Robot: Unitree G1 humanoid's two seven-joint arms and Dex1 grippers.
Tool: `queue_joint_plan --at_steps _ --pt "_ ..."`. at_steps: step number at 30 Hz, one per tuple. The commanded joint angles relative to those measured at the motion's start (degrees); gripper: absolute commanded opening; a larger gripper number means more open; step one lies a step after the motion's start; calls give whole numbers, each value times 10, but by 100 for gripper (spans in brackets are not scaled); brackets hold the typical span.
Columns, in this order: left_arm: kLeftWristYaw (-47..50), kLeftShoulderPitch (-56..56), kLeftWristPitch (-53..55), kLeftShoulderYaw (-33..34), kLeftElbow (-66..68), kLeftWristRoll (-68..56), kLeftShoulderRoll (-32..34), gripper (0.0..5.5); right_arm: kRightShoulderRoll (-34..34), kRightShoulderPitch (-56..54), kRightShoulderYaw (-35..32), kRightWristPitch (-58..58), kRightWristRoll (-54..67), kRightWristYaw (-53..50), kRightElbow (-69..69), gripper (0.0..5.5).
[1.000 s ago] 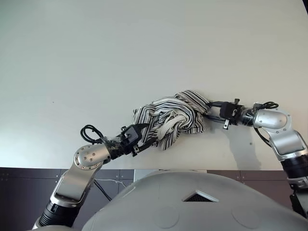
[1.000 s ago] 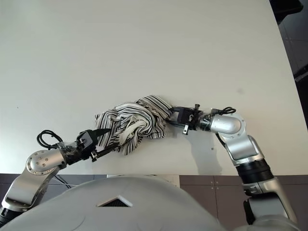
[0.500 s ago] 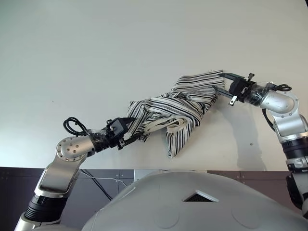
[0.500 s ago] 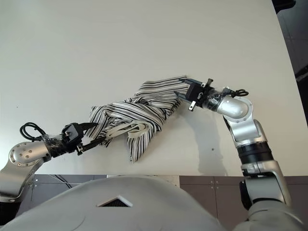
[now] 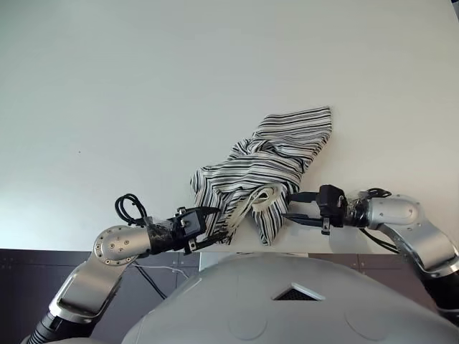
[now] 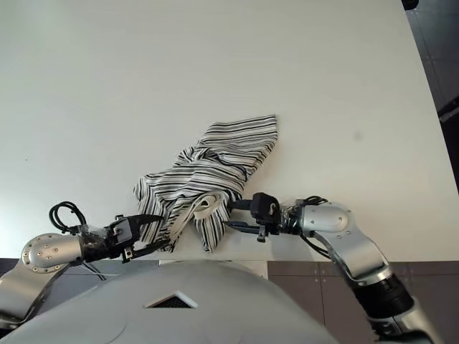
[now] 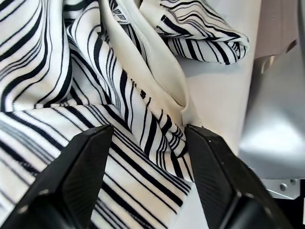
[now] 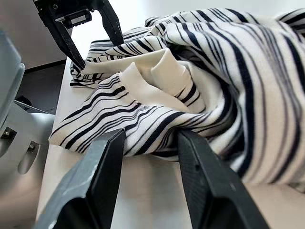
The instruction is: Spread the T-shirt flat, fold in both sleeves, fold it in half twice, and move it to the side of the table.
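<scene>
The black-and-white striped T-shirt [image 5: 276, 154] lies crumpled near the front edge of the white table [image 5: 143, 86], with one corner stretched flat toward the far right. My left gripper [image 5: 216, 221] is open at the shirt's near left edge, and striped cloth [image 7: 143, 95] lies between its fingers [image 7: 81, 171]. My right gripper [image 5: 290, 206] is open at the shirt's near right side, its fingers [image 8: 102, 176] straddling a cream-trimmed fold [image 8: 152, 76]. The right wrist view also shows the left gripper [image 8: 95, 45] open beyond the cloth.
Bare tabletop stretches behind and to both sides of the shirt. The table's front edge [image 5: 86, 251] runs just below both grippers, with dark floor beyond it.
The right gripper left the shirt corner it had pulled far right and moved back to the near side. The left gripper moved in toward the shirt and stayed open.
</scene>
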Motion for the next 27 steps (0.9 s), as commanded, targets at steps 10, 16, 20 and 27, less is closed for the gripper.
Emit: queue_joint_plan --at_steps 10,16,20,27 --pt "-5 -86 29 59 19 -22 14 278 -39 -63 41 -73 -230 -49 138 191" --pt "48 -130 -15 11 140 76 -21 278 -101 -136 -22 -130 -189 29 135 191" --pt "93 -195 -66 -21 240 138 -54 278 -107 -196 -14 -221 -248 43 191 191" --pt "141 -254 -179 -39 367 222 -36 278 -75 -257 -27 -341 -359 -63 270 191"
